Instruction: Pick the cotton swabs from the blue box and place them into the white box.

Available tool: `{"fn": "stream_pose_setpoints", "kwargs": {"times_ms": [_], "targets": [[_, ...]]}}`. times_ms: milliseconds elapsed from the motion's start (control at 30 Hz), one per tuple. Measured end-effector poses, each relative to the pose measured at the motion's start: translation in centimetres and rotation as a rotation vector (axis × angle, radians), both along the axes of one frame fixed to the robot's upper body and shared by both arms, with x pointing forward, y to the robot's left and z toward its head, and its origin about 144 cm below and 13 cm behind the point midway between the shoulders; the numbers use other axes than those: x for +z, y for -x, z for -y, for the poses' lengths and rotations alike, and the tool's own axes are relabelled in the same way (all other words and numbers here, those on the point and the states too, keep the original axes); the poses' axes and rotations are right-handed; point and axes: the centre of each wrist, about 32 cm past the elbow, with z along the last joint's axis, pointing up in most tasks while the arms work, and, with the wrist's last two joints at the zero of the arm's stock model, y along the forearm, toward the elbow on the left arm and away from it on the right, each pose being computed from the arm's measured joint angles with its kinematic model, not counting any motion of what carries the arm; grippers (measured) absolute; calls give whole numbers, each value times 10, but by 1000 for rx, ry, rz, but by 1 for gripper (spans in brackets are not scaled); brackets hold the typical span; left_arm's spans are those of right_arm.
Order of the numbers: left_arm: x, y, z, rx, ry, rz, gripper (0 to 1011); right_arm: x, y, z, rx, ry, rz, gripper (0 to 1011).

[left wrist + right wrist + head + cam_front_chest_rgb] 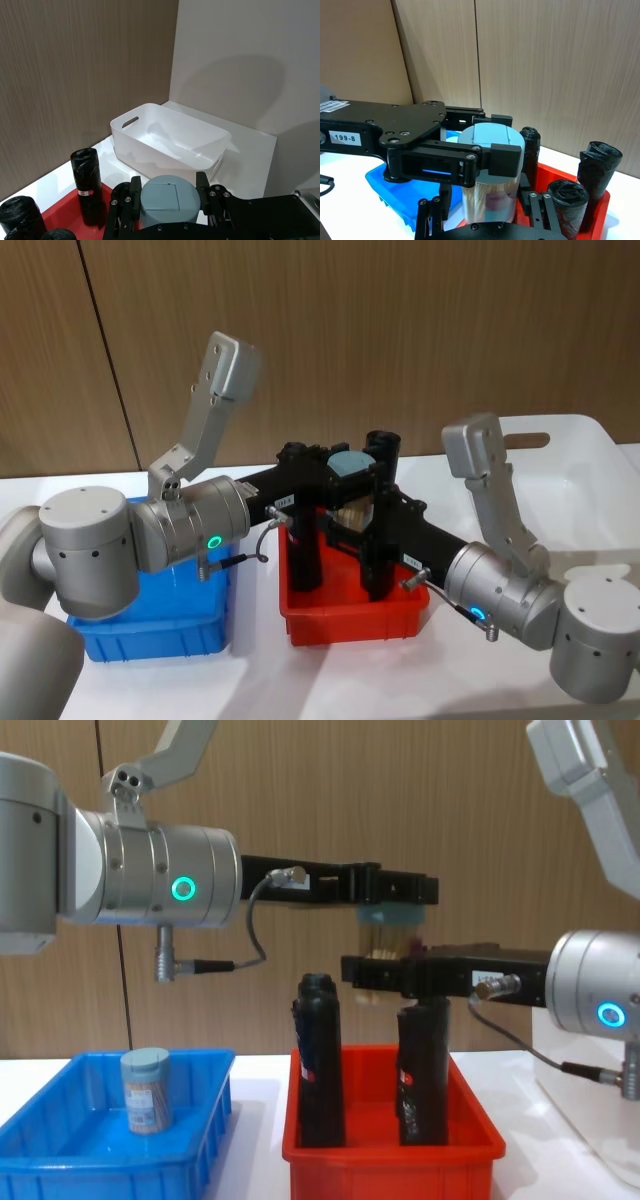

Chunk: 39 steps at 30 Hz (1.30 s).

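Observation:
One tub of cotton swabs (350,462) with a pale blue lid hangs above the red bin. My left gripper (167,197) is shut on its lid, one finger on each side. My right gripper (485,212) comes in from the other side, lower down. Its fingers stand open around the tub's clear lower body (490,195), with a small gap showing on one side. A second tub of cotton swabs (146,1090) stands upright in the blue box (60,1160) on the left. The white box (580,480) sits at the far right, with nothing in it.
The red bin (390,1165) lies between the two boxes, directly under the held tub. It holds several tall black cylinders (320,1060). A wood-panelled wall runs behind the white table. Both arms cross over the red bin.

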Motion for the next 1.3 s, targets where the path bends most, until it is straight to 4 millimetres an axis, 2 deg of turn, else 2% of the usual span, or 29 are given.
{"fn": "stream_pose_setpoints", "kwargs": {"times_ms": [67,100,200,567,1000,1300], "targets": [[0,0,0,0,0,0,670,0,0,-1,4,-3,2,764],[0,0,0,0,0,0,670,0,-1,-1,6,-5,2,764],[0,0,0,0,0,1,670,0,-2,-1,9,-9,4,679],[0,0,-1,2,3,3,670,2,-3,-6,24,-21,16,669],[0,0,0,-1,-1,-1,993,3,-4,-8,26,-31,31,668],[0,0,0,0,-1,-1,1004,2,-5,-9,22,-38,33,668]]}}
